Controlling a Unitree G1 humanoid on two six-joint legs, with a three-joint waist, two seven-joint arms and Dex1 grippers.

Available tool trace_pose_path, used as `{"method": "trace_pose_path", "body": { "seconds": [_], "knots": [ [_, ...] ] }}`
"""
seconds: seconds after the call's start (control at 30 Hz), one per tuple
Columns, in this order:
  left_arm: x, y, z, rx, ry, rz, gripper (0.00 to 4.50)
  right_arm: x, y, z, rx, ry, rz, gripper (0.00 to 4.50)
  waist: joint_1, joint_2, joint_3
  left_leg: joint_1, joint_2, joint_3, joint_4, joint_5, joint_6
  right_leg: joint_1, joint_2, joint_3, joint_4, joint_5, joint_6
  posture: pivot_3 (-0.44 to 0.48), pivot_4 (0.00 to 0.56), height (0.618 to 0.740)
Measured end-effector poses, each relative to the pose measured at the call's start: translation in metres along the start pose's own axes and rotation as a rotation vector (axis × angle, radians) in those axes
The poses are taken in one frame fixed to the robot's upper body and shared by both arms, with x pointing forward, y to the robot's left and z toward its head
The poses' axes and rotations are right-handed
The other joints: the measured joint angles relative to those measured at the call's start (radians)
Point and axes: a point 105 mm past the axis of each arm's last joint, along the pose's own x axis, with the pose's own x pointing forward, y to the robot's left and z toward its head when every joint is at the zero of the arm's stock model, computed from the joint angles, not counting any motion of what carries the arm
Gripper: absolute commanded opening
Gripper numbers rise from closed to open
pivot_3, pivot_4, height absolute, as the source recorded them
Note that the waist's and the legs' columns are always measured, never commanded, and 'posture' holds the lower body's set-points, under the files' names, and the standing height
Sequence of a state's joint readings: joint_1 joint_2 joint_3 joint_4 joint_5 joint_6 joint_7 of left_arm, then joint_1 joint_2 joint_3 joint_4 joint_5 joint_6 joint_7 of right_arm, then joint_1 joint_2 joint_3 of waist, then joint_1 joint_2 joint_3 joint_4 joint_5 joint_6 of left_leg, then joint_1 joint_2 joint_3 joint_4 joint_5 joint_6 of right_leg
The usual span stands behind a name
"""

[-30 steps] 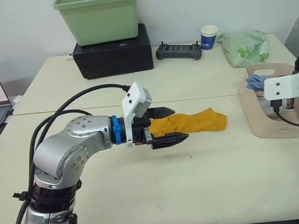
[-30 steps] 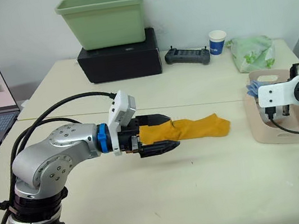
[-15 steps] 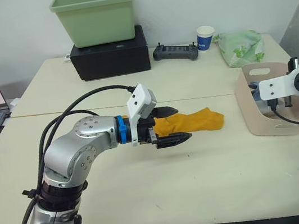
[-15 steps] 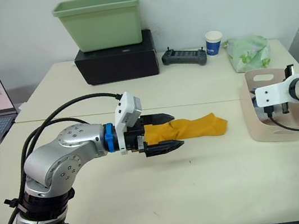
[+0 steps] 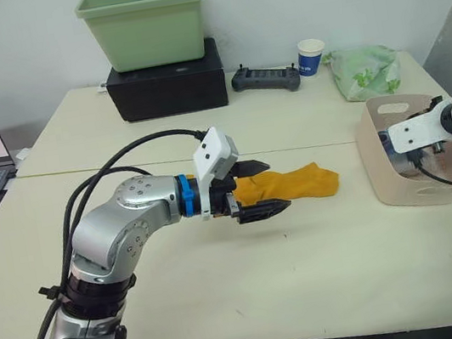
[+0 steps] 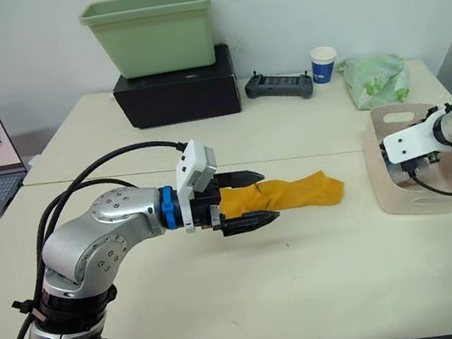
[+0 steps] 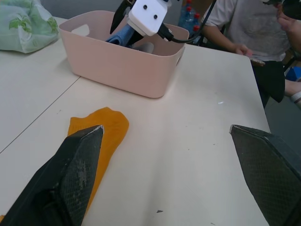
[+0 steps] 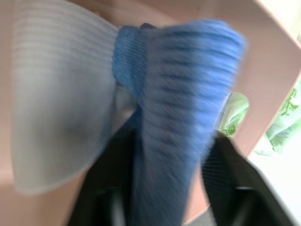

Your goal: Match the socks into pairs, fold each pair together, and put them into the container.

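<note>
the left gripper (image 5: 255, 189) had its jaws spread wide, raised well above the table near the mustard sock (image 5: 293, 185), whose long axis ran away toward the pink basket (image 5: 381, 171) on the surface. inside the basket, the right gripper (image 8: 160, 188) was opening around a blue sock (image 8: 174, 94).

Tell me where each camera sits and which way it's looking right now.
Left eye, right eye: on the head, looking down over the table; both arms show.
Left wrist: on the left arm, looking along the open left claw at the yellow sock and pink basket.
Right wrist: on the right arm, inside the basket, right claw around a blue sock.
Shared: basket and blue sock.
</note>
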State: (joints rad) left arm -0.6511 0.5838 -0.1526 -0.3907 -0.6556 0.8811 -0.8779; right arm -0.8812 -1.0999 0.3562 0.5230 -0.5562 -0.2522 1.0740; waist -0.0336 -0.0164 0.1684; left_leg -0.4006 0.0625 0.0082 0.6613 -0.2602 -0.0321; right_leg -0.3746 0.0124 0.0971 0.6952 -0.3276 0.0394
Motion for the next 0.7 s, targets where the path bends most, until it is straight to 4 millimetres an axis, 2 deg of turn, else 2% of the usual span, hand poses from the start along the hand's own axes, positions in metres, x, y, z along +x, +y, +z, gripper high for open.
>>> {"method": "trace_pose_path", "body": {
  "seconds": [0.1, 0.13, 0.33, 0.5, 0.6, 0.7],
  "knots": [
    [0.000, 0.000, 0.000, 0.002, 0.000, -0.002, 4.50, -0.008, 0.004, 0.001, 0.013, -0.031, 0.059, 4.36, 0.001, 0.000, 0.000, 0.000, 0.000, 0.000, 0.000, 0.000, 0.000, 0.000, 0.000, 0.000, 0.000, 0.000, 0.000, 0.000, 0.150, 0.719],
    [0.000, 0.000, 0.000, 0.002, 0.000, 0.000, 4.50, -0.012, 0.004, 0.001, 0.015, -0.040, 0.073, 4.48, 0.001, 0.001, 0.000, 0.000, 0.000, 0.000, 0.000, 0.000, 0.000, 0.000, 0.000, 0.000, 0.000, 0.000, 0.000, 0.000, 0.150, 0.719],
    [0.000, 0.001, 0.000, 0.008, -0.003, 0.001, 4.50, -0.043, -0.003, 0.001, 0.048, -0.091, 0.084, 4.48, -0.001, 0.001, 0.000, 0.000, 0.000, 0.000, 0.000, 0.000, 0.000, 0.000, 0.000, 0.000, 0.000, 0.000, 0.000, 0.000, 0.150, 0.719],
    [0.000, 0.002, 0.000, 0.008, -0.002, 0.002, 4.50, -0.060, -0.020, 0.005, 0.126, -0.141, -0.005, 4.48, -0.001, 0.001, 0.001, 0.000, 0.000, -0.002, 0.000, 0.000, 0.000, 0.000, 0.000, 0.000, 0.001, 0.000, 0.000, 0.000, 0.150, 0.719],
    [0.000, 0.003, -0.001, 0.004, 0.000, 0.004, 4.50, -0.054, -0.036, 0.004, 0.197, -0.148, -0.116, 4.48, -0.003, 0.001, 0.001, 0.001, 0.000, -0.001, 0.001, 0.000, 0.000, 0.000, 0.000, 0.001, 0.001, 0.000, 0.000, 0.000, 0.150, 0.719],
    [0.002, 0.001, -0.002, 0.002, 0.001, -0.009, 4.50, -0.034, -0.042, 0.001, 0.268, -0.134, -0.186, 4.48, -0.002, 0.001, 0.001, 0.000, 0.000, 0.000, 0.001, 0.000, 0.000, 0.000, 0.000, 0.000, 0.001, 0.000, 0.000, 0.000, 0.150, 0.719]
  ]
}}
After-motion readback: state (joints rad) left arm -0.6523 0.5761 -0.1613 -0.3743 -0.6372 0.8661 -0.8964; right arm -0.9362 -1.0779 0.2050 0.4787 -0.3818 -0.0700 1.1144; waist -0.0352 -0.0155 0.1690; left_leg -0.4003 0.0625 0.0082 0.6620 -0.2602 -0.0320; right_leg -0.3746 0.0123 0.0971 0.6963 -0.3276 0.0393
